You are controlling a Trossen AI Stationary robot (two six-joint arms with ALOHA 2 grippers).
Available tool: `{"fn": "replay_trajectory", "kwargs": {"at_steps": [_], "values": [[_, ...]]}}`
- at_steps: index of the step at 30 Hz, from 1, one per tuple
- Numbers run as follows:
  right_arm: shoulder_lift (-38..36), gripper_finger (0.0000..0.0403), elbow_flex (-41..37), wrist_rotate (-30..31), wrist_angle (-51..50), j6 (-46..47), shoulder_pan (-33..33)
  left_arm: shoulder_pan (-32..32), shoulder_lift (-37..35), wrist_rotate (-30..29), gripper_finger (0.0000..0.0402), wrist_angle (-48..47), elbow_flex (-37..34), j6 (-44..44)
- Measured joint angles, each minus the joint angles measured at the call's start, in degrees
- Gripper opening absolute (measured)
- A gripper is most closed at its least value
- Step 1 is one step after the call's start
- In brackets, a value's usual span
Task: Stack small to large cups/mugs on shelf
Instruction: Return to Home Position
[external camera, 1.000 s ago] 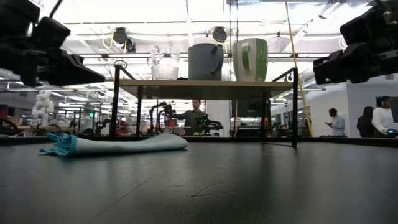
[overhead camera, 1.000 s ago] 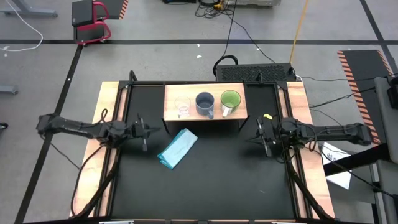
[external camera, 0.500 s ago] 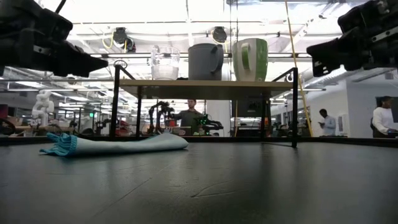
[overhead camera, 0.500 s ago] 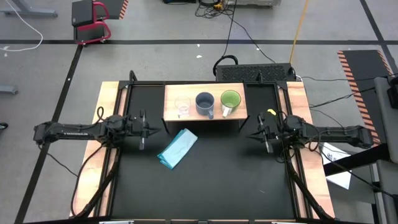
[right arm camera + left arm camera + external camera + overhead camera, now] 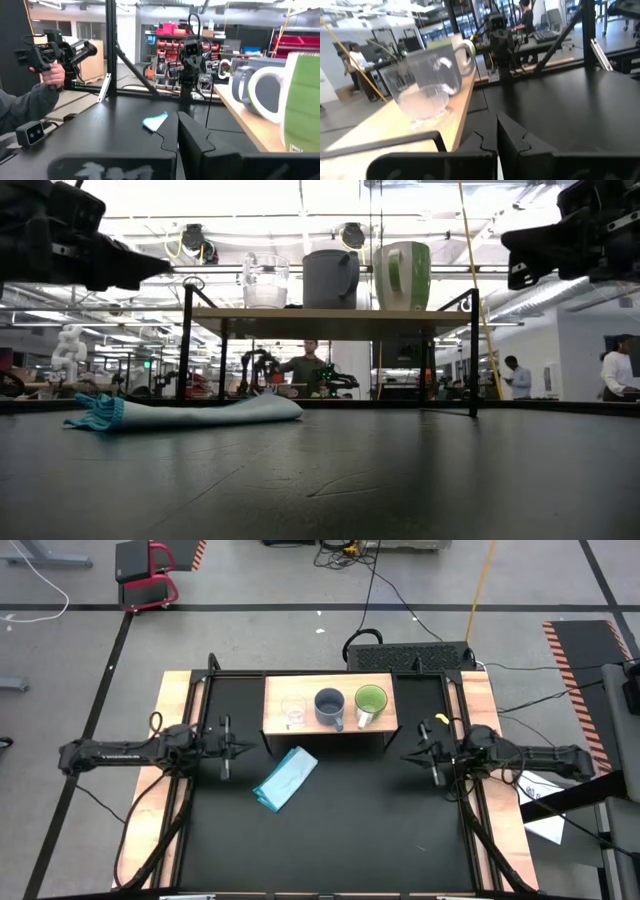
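The light-wood shelf point(image 5: 325, 725) stands at the table's far middle on black legs. On it, left to right, stand a clear glass cup point(image 5: 292, 712), a grey-blue mug point(image 5: 329, 706) and a lime-green mug point(image 5: 370, 701) with a white handle. My left gripper point(image 5: 249, 748) hovers shut to the shelf's left, pointing level toward the table's right. The glass cup point(image 5: 425, 85) shows close in its wrist view. My right gripper point(image 5: 405, 757) hovers shut to the shelf's right, pointing toward the table's left. The green mug point(image 5: 302, 100) and grey-blue mug point(image 5: 250, 80) show in its wrist view.
A folded light blue cloth point(image 5: 285, 778) lies on the black table in front of the shelf, toward the left. Wooden strips point(image 5: 175, 730) run along both table sides. A person's hand point(image 5: 52, 75) holds a device beyond the table.
Both grippers have risen a little above the table and stayed shut. My left arm has swung about, so its gripper now points straighter toward the table's right. The cups and the cloth have kept still.
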Motion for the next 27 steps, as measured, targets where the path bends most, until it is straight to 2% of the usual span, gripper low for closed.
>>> {"fn": "replay_trajectory", "kwargs": {"at_steps": [8, 15, 19, 27], "values": [[-1.4, 0.0, 0.0, -1.4, -0.5, 0.4, 0.0, -0.2, -4.4, 1.4, 0.0, -0.1, 0.0, 0.8], [-1.5, 0.0, 0.0, -3.1, 0.4, 1.8, 0.2, -3.6, -8.1, 4.3, 0.0, -0.5, 0.0, 1.6], [-1.6, 0.0, 0.0, -6.9, 1.4, 2.4, 1.3, -6.0, -10.2, 1.1, 0.0, -3.6, 0.0, 2.4], [-1.6, 0.0, 0.0, -7.2, 1.1, 1.3, 3.3, -11.1, -13.1, -6.7, 0.0, -8.9, 0.0, 3.9]]}}
